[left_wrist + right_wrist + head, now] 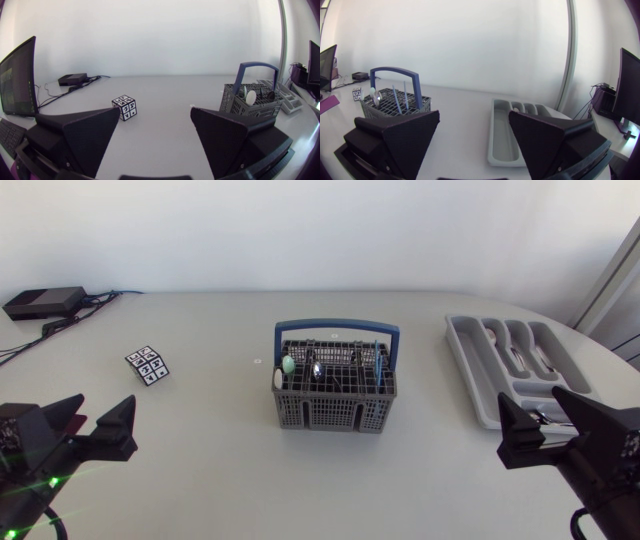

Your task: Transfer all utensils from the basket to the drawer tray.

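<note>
A grey cutlery basket (pixel 335 402) with a blue handle (pixel 337 330) stands mid-table. Several utensils stand upright in it: pale spoon heads (pixel 287 366) and thin blue handles (pixel 377 365). The grey drawer tray (pixel 478 370) lies at the right, with some silver cutlery (pixel 520 355) in its compartments. My left gripper (pixel 105 405) sits open near the front left, far from the basket (pixel 252 102). My right gripper (pixel 530 400) is open at the front right, just in front of the tray (pixel 520 130). Both grippers (pixel 155 112) (pixel 474 116) are empty. The basket (pixel 395 102) shows beside the right gripper's finger.
A small black-and-white marker cube (pixel 149 364) lies left of the basket, also ahead of the left gripper as the cube (pixel 124 107). A black box (pixel 45 302) with cables sits at the back left corner.
</note>
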Tool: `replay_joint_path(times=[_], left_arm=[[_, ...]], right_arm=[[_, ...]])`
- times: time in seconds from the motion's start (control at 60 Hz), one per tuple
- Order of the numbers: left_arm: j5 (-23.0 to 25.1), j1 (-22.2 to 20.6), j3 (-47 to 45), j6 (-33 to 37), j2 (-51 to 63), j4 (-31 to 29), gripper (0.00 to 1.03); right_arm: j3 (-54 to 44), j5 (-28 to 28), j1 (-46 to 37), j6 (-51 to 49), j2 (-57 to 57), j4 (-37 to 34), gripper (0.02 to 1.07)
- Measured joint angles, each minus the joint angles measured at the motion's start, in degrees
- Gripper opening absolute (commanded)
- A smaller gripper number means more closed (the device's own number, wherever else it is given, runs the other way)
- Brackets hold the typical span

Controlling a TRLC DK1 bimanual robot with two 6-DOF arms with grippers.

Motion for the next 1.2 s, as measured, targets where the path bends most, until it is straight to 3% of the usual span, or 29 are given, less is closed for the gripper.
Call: replay_joint_path(times=[0.2,0.283,0.467,0.633,0.833,1.033,1.2], left_arm=[[-3.4,-5.5,7.0,-2.1,10.5,-0.7,0.98],[-6.9,-9.4,11.3,-2.6,16.0,-5.4,0.98],[-7.8,-16.3,20.7,-0.8,28.3,-14.1,0.98],[-4.9,-20.0,24.9,3.7,34.7,-19.3,0.98],[-0.7,-20.8,26.0,4.5,36.4,-19.9,0.98],[2.6,-20.9,26.1,4.6,36.4,-20.2,0.98],[4.4,-21.0,26.2,4.7,36.4,-20.6,0.98]], right_arm=[[5.3,1.6,5.0,0.3,11.5,1.4,1.02],[8.1,2.1,7.2,1.2,17.5,1.4,1.02],[14.6,4.6,13.3,1.7,28.2,-0.2,1.02],[24.3,5.2,18.2,0.2,39.8,-8.3,1.02],[32.2,-3.1,19.6,-5.2,51.7,-14.5,1.01],[36.5,-7.0,20.7,-6.3,58.6,-13.7,0.82],[39.8,-8.5,21.2,-6.3,63.8,-11.3,0.49]])
